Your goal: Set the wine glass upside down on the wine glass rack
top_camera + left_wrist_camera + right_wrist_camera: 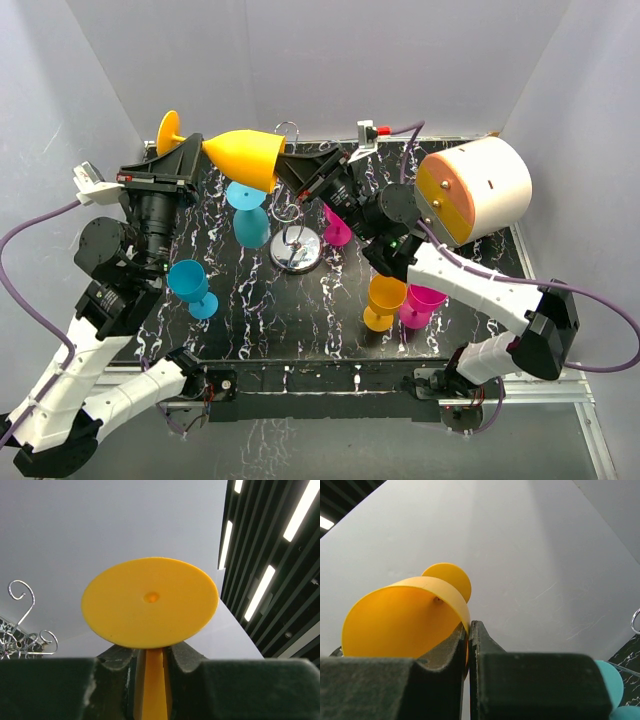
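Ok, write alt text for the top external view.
Both claws hold one yellow wine glass sideways in the air: the left claw on its stem, the right claw on the bowl's rim. Nearby, the silver wire rack stands on a black marbled table among other coloured glasses.

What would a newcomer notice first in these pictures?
A yellow wine glass lies sideways in the air over the table's far side, the left gripper shut on its stem and the right gripper pinching its rim. Mid-table stands the silver wine glass rack, with other coloured glasses around it on the black table.
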Robot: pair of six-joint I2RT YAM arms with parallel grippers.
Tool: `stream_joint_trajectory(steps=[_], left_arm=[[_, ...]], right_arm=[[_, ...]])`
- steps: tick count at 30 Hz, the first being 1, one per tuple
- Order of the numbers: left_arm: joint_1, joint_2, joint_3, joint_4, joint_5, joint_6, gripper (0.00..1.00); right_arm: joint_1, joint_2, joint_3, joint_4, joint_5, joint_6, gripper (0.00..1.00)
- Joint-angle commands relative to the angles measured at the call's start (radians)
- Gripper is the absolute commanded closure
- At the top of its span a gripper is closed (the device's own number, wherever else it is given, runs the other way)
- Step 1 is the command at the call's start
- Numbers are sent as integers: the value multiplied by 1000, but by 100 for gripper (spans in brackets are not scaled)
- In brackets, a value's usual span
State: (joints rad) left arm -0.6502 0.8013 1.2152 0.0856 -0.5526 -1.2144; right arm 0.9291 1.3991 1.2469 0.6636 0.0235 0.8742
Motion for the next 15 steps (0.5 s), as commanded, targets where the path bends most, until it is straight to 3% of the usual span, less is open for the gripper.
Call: stream_joint_trajectory(steps=[1,5,9,12,15], left_arm=[[1,-5,-12,108,-41,24,100],[1,-9,-27,121,-40,35,100],[1,-15,-29,123,-33,51,100],[1,-25,-18,105,-18,66,100],[1,-39,-2,67,12,84,100]], right_arm=[[8,-62,-30,55,-79,31,100],[8,-99,-58,23,-66,45,100],[8,-148,-72,-39,-40,48,79],[8,-200,-69,-180,-8,29,61],[9,-276,-108,-321,33,9,52]])
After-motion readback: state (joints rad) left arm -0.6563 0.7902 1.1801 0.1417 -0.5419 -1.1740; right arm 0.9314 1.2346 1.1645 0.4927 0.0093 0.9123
